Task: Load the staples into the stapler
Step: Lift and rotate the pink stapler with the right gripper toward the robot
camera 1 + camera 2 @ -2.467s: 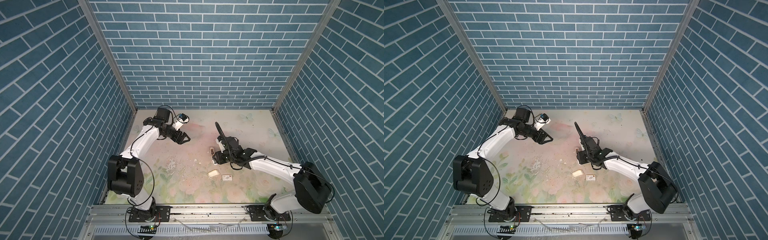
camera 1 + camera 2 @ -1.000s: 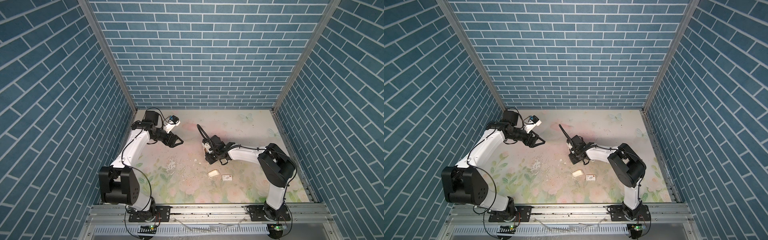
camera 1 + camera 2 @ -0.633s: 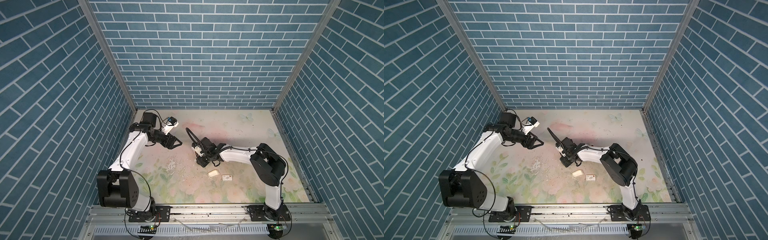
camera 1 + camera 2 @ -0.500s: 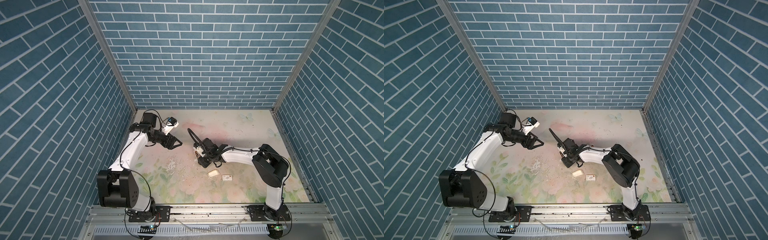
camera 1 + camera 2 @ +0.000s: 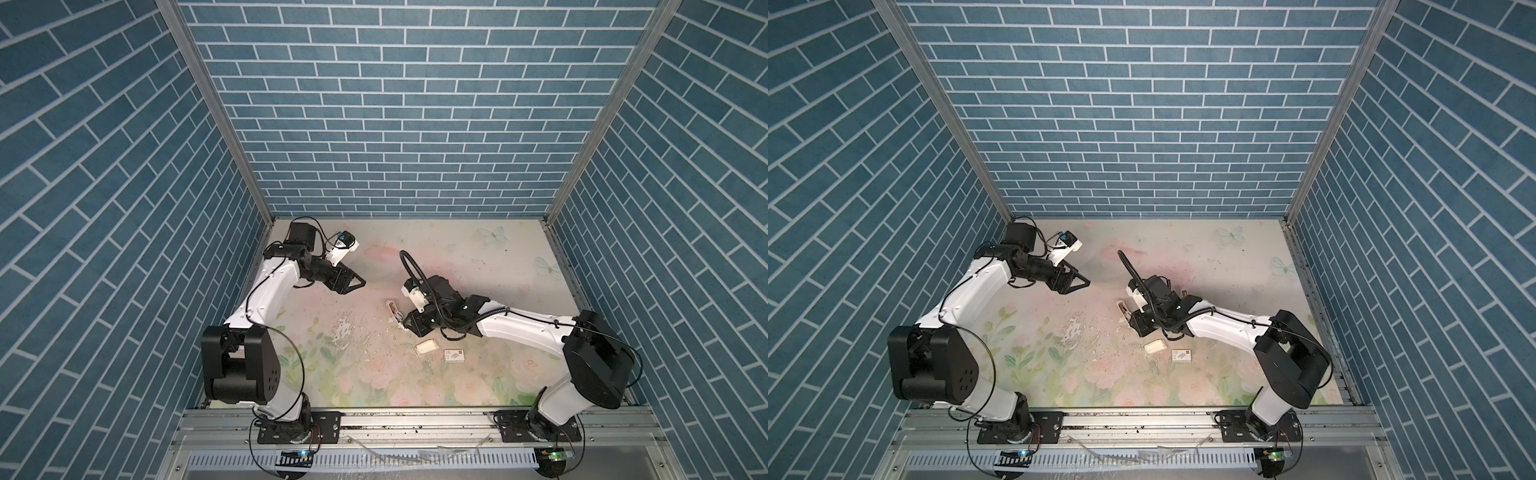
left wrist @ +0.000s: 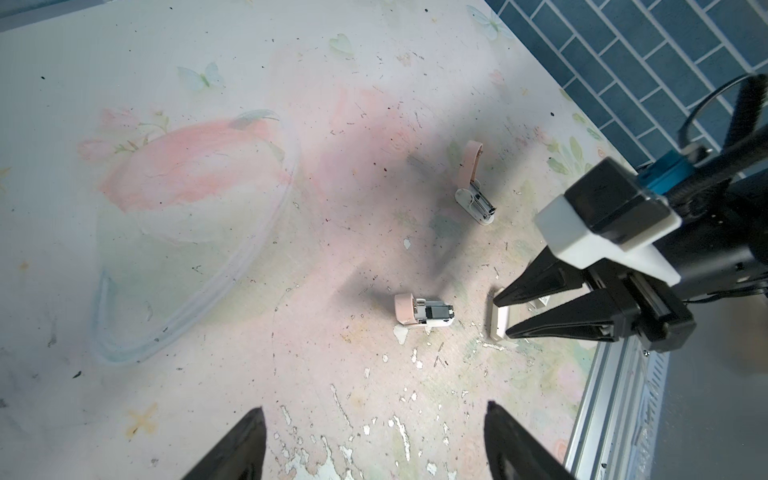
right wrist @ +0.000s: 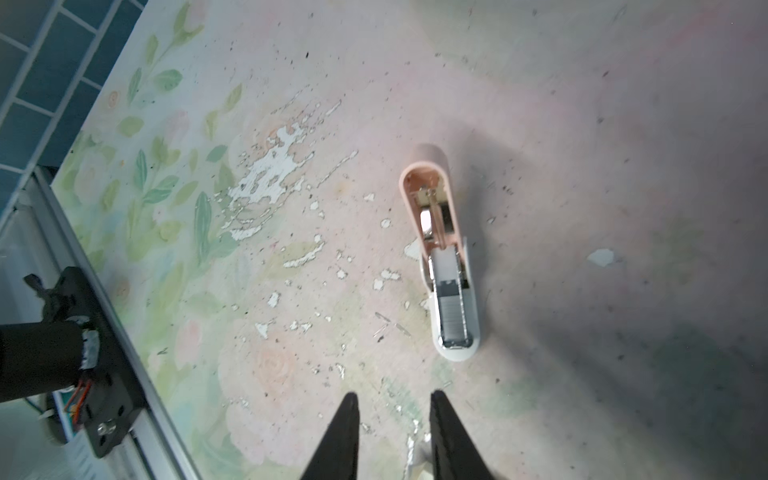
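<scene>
Hovering near the stapler [image 7: 451, 299], right claw [image 7: 393, 395] stands well off table [image 7: 582, 187] edges.

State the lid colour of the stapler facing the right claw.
Peach-pink stapler lid, clearest in the right wrist view.

**Robotics laboratory test cell.** A worn, floral-printed tabletop [image 5: 374, 374] is enclosed on three sides by panels printed with a blue brick pattern [image 5: 395, 124], which are held in aluminium corner posts [image 5: 221, 116]. A left robot arm [image 5: 266, 299] and a right robot arm [image 5: 523, 328], both white and black, are bolted to a slotted aluminium rail [image 5: 415, 422] at the near edge, where a lit circuit board [image 5: 302, 454] and loose cabling are left exposed.
</scene>
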